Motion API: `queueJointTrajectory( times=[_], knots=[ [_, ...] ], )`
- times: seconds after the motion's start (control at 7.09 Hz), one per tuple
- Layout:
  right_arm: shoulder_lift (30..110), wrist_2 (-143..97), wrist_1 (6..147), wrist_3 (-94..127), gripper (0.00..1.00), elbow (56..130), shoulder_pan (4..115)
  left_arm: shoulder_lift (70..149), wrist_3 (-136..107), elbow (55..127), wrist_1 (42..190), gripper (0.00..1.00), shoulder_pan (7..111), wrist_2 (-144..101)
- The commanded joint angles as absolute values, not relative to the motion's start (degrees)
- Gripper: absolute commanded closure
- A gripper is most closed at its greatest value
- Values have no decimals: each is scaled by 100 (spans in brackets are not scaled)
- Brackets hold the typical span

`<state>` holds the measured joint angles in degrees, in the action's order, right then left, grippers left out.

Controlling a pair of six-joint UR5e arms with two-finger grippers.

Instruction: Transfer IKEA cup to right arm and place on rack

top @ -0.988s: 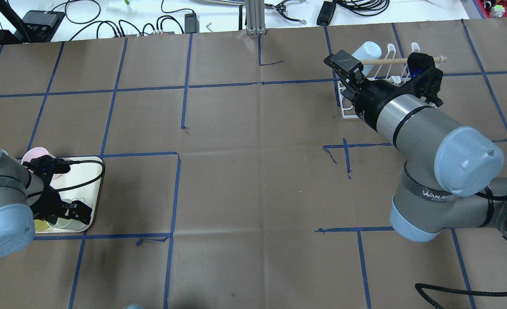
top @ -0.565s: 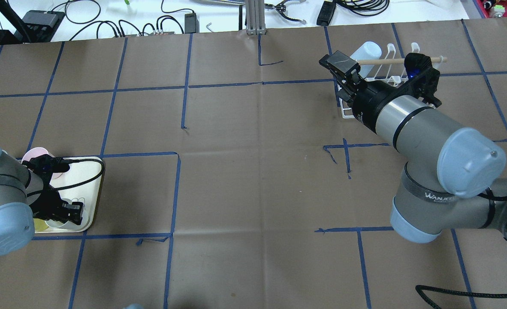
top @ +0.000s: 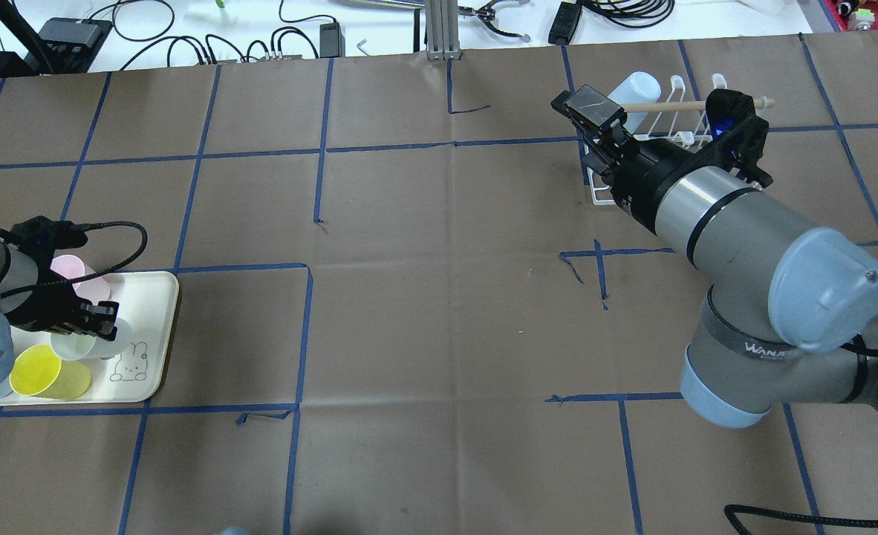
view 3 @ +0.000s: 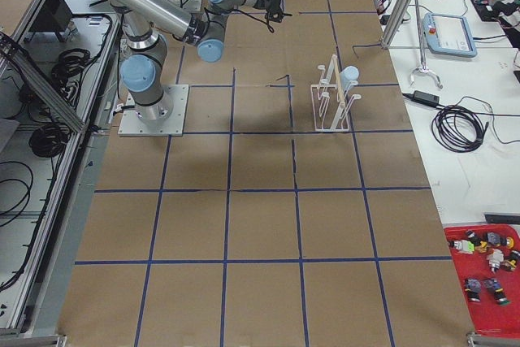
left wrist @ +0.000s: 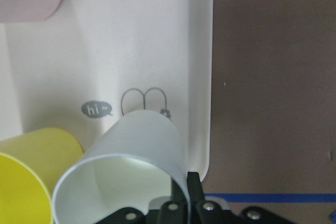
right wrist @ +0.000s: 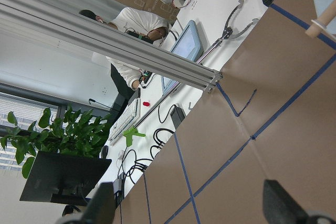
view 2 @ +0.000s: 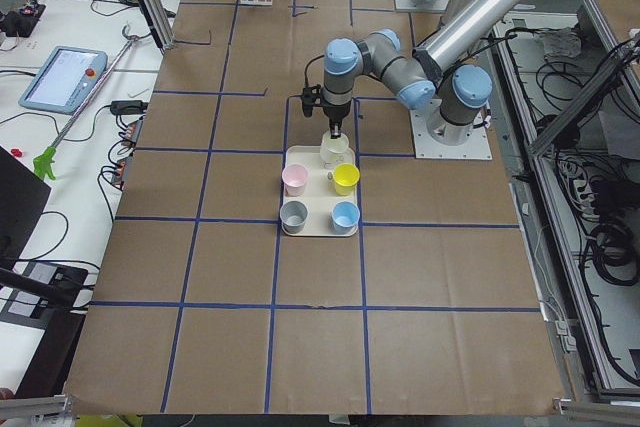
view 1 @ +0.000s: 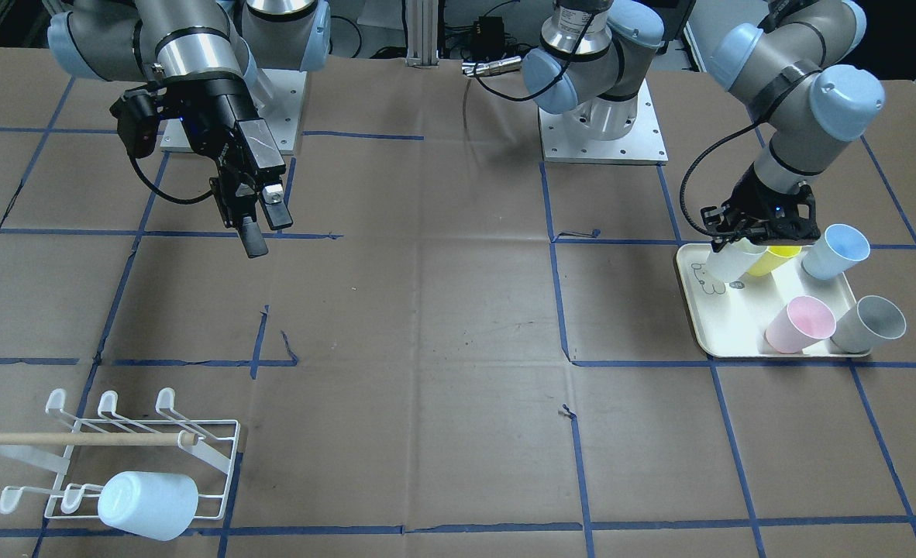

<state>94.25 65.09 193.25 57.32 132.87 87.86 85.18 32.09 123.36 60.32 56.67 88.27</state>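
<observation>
My left gripper (top: 101,318) is shut on the rim of a white IKEA cup (top: 105,343), which hangs tilted low over the cream tray (top: 153,327). The left wrist view shows the cup (left wrist: 136,150) with its wall pinched between the fingers. From the front the same cup (view 1: 728,265) sits under the left gripper (view 1: 737,242). My right gripper (top: 586,106) is open and holds nothing, hovering near the white wire rack (top: 680,134). In the front view the right gripper (view 1: 266,226) is well above the table, and the rack (view 1: 156,430) is at the lower left.
A light-blue cup (view 1: 148,504) hangs on the rack. On the tray (view 1: 729,325) lie a yellow cup (view 1: 772,260), a blue cup (view 1: 834,252), a pink cup (view 1: 799,325) and a grey cup (view 1: 869,324). People work at a bench beyond the table's far edge.
My left gripper has closed on the white cup and pulled back to the left over the tray, uncovering the yellow cup. The right gripper has hardly moved.
</observation>
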Motion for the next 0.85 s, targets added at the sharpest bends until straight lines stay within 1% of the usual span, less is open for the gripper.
queueJointTrajectory(
  times=[0.0,0.14,0.28,0.42,0.56,0.71],
  knots=[
    [9457,6513,19327,5730,0,13324,8789,8578,2875,10993,7009,100,6141,8552],
    [9466,6504,19345,5730,0,13316,8772,8674,2874,10316,7449,100,6265,8517],
    [9475,6504,19336,5730,0,13324,8771,8858,2935,9840,7566,100,6301,8047],
    [9475,6504,19345,5730,0,13324,8771,8972,2962,9600,7463,100,6319,7181],
    [9475,6513,19345,5730,0,13324,8771,9035,3049,9589,7331,100,6319,6424],
    [9475,6513,19345,5730,0,13324,8771,9174,3058,9693,6608,100,6319,5755]
  ],
)
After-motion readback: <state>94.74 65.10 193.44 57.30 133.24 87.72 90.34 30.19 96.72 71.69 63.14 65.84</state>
